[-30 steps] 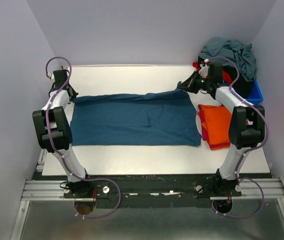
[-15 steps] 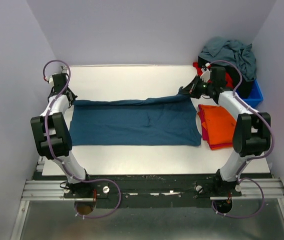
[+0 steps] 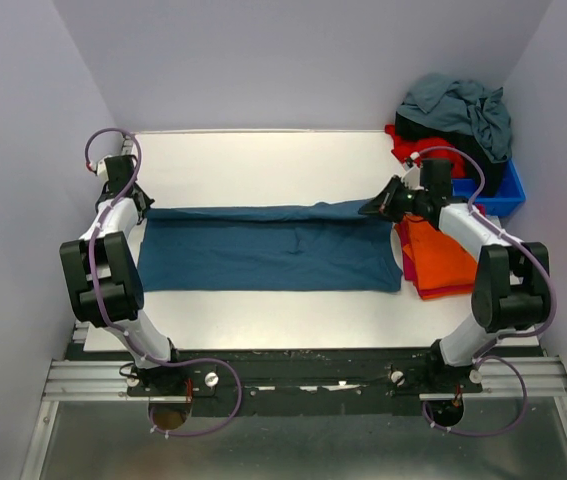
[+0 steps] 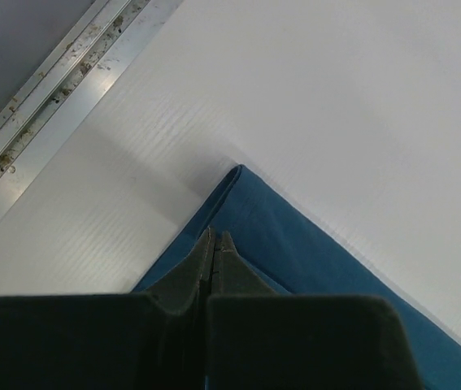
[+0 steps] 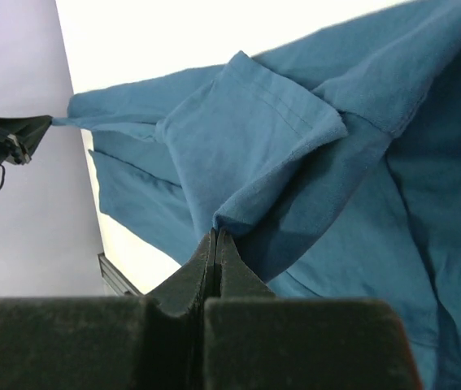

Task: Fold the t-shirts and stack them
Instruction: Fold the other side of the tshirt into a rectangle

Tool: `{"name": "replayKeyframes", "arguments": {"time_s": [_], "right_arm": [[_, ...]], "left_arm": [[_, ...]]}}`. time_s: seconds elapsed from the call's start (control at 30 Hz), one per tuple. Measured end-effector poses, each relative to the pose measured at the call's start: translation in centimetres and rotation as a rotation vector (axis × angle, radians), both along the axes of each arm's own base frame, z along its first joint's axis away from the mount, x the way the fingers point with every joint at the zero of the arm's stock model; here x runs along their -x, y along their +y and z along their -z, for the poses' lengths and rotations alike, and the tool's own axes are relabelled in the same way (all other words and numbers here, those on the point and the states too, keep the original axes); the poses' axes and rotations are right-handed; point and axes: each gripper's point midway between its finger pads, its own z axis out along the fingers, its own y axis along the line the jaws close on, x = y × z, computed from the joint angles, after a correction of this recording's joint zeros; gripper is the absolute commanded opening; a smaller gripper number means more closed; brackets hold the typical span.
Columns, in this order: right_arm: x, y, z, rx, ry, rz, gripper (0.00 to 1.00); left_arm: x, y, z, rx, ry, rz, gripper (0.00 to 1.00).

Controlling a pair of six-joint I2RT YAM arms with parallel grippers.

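The white table (image 3: pixel 263 160) fills the middle of the top view. A dark teal-blue t-shirt (image 3: pixel 263 255) lies spread across its centre as a wide, mostly flat rectangle with a few soft creases. Its far edge runs as a darker, taut band from one gripper to the other.

At the far right corner stands a blue bin (image 3: pixel 511 192). It is heaped above its rim: a crumpled grey-blue shirt (image 3: pixel 458 105) lies on top, black cloth (image 3: pixel 483 165) sits under it, and a red shirt (image 3: pixel 408 148) spills over the left side onto the table.

Just beside the teal shirt's right edge sits a folded orange shirt (image 3: pixel 438 255). It rests on another folded layer that shows as a reddish rim along the near and left sides. The right forearm crosses above it.

The left gripper (image 3: pixel 141 208) pinches the far left corner of the teal shirt, and the right gripper (image 3: pixel 371 207) pinches the far right corner.

The left wrist view shows its fingers pressed together (image 4: pixel 214 244) on the blue cloth (image 4: pixel 311 252), with the corner's point lying just beyond them on bare table. An aluminium rail (image 4: pixel 51 106) runs along the table's edge.

The right wrist view shows its fingers (image 5: pixel 216 236) clamped on a fold. A stitched sleeve (image 5: pixel 254 122) drapes over layered cloth, details the top view hides.
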Motion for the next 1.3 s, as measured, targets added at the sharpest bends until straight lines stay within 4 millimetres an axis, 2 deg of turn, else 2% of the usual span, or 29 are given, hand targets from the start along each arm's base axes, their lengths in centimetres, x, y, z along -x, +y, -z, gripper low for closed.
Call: {"name": "replayKeyframes", "arguments": {"time_s": [0.53, 0.77, 0.8, 0.9, 0.93, 0.97, 1.0, 1.03, 1.17, 1.23, 1.3], "right_arm": [[3.8, -0.6, 2.3, 0.032, 0.049, 0.004, 0.01], [5.9, -1.0, 3.5, 0.054, 0.068, 0.009, 0.01], [6.3, -1.1, 4.0, 0.058, 0.079, 0.01, 0.02], [7.6, -1.3, 5.7, 0.074, 0.123, 0.015, 0.16], [8.0, -1.4, 6.2, 0.079, 0.138, 0.018, 0.29], [8.3, -1.5, 6.6, 0.085, 0.15, 0.021, 0.42], [8.5, -1.6, 6.9, 0.09, 0.161, 0.026, 0.56], [8.6, -1.8, 7.1, 0.098, 0.169, 0.033, 0.62], [8.3, -2.5, 6.7, 0.142, 0.138, 0.061, 0.64], [7.9, -2.8, 5.3, 0.157, 0.092, 0.073, 0.64], [6.9, -2.7, 3.3, 0.168, 0.025, 0.076, 0.64]], "left_arm": [[2.7, 0.2, 0.7, -0.018, 0.01, -0.038, 0.0], [4.1, 0.1, 2.4, -0.013, 0.046, -0.048, 0.0], [4.3, 0.2, 2.7, -0.013, 0.05, -0.051, 0.0], [5.0, 0.1, 3.3, -0.01, 0.067, -0.055, 0.0], [5.1, 0.1, 3.5, -0.009, 0.071, -0.055, 0.09], [5.2, 0.1, 3.6, -0.008, 0.074, -0.056, 0.42], [5.3, 0.1, 3.6, -0.008, 0.077, -0.056, 0.58], [5.4, 0.1, 3.6, -0.012, 0.079, -0.059, 0.62], [6.0, 0.5, 3.2, -0.015, 0.081, -0.097, 0.68], [6.2, 0.6, 1.8, -0.024, 0.048, -0.11, 0.69], [6.1, 0.5, -0.8, -0.039, -0.025, -0.117, 0.68]]}}
